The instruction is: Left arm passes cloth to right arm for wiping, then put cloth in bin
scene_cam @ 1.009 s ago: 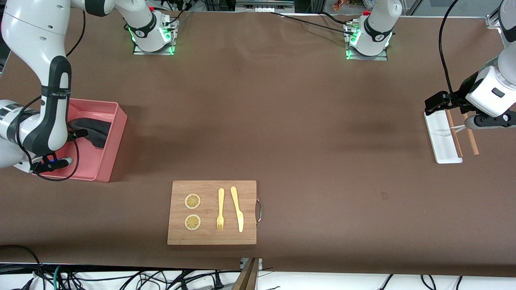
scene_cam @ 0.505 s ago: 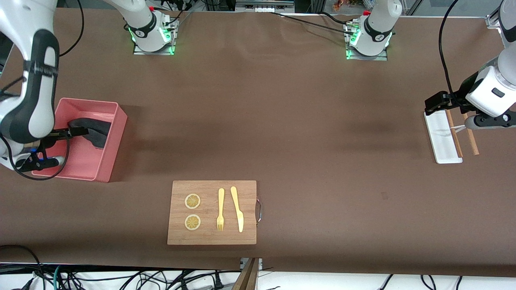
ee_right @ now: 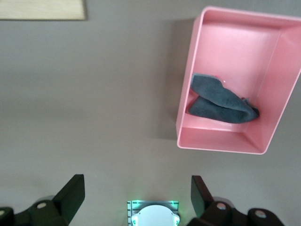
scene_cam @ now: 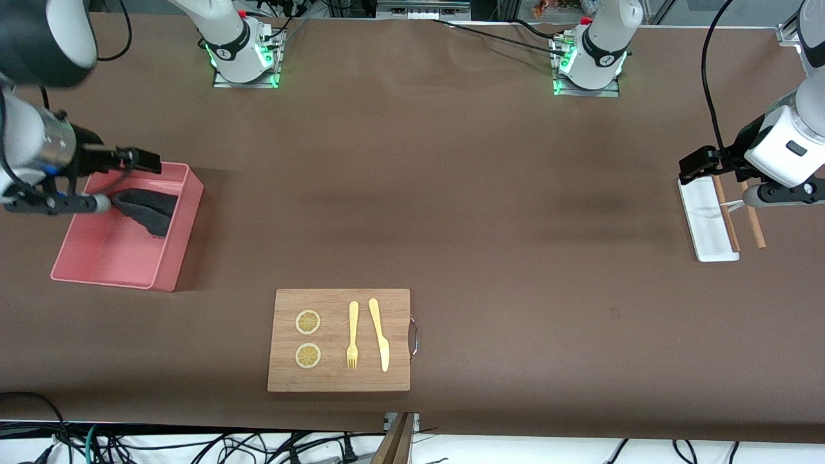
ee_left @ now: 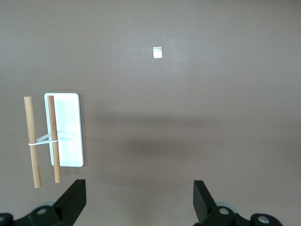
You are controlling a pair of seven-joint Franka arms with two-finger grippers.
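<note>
The dark grey cloth (scene_cam: 147, 207) lies crumpled in the salmon-pink bin (scene_cam: 184, 216), against the wall toward the robots' bases. In the right wrist view the cloth (ee_right: 218, 100) rests loose in the bin (ee_right: 225, 143), with nothing touching it. My right gripper (scene_cam: 138, 158) is up in the air over the bin's edge, open and empty (ee_right: 137, 188). My left gripper (scene_cam: 699, 164) waits open and empty (ee_left: 138, 188) over the table at the left arm's end, beside the white tray.
A wooden cutting board (scene_cam: 338, 339) with two lemon slices, a fork and a knife lies near the front edge. A white tray (scene_cam: 706, 219) with two brown sticks lies under the left hand and shows in the left wrist view (ee_left: 66, 129).
My right arm has risen out of the bin and swung toward the bases. The cloth stays in the bin. The left arm has not moved.
</note>
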